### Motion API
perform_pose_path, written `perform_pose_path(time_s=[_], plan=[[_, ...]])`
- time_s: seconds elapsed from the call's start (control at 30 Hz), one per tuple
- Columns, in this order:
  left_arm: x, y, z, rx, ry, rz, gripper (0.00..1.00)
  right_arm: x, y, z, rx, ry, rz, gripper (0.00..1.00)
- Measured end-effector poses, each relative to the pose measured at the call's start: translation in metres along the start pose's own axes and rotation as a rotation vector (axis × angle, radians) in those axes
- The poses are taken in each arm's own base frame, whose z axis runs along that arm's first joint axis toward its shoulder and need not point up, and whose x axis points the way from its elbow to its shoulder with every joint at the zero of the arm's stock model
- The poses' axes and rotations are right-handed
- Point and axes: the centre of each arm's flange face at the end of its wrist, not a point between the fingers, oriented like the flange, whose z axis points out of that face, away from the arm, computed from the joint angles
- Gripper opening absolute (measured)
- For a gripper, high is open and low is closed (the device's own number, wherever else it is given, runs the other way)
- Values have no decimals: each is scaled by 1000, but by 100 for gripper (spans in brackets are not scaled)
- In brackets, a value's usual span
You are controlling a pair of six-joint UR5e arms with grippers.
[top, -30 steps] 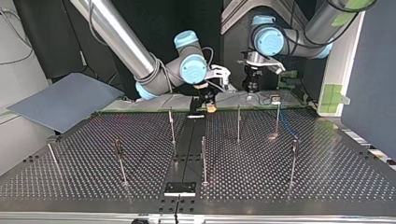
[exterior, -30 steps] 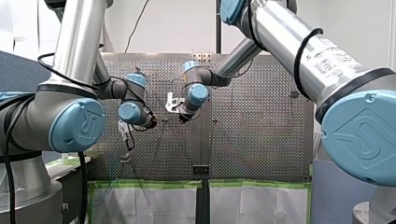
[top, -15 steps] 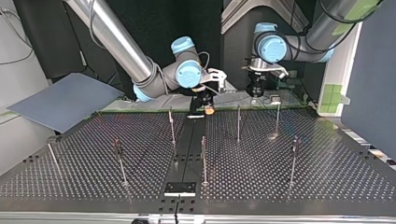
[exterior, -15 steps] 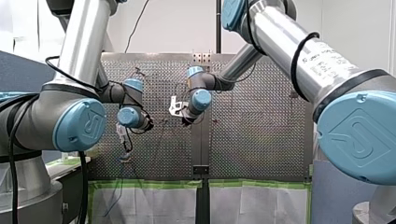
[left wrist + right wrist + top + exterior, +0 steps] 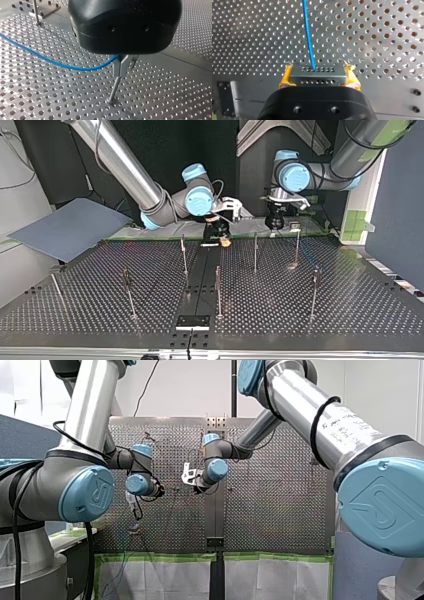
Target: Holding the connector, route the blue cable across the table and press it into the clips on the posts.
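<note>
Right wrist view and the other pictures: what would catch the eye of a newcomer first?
The blue cable stands out most: in the right wrist view it runs from the grey connector, which my right gripper clamps in its yellow-padded jaws, away over the perforated table. In the left wrist view it curves toward the top of a thin post.

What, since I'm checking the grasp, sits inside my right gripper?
A grey connector with rows of small holes, clamped between the right gripper's yellow pads; the blue cable leaves its face. The connector's rear is hidden by the gripper's black body.
</note>
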Motion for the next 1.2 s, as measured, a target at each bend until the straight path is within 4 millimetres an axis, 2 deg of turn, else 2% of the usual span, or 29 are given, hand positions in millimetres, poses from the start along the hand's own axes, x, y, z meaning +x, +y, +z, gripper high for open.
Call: perform_pose_path(time_s=[0.27, 0.5, 0.67, 0.87, 1.2], plan=[[7, 4, 20, 19, 3, 1, 0, 0, 4, 7, 30, 25, 25, 0], [5, 9, 29, 14, 0, 2, 0, -8, 17, 14, 21, 15, 35, 0], [3, 11, 36, 22, -7, 3, 0, -6, 28, 16, 10, 17, 40, 0], [8, 15, 55, 29, -6, 13, 0, -1, 39, 19, 14, 22, 47, 0], [-16, 21, 85, 16, -30, 20, 0, 13, 54, 24, 2, 44, 53, 0]])
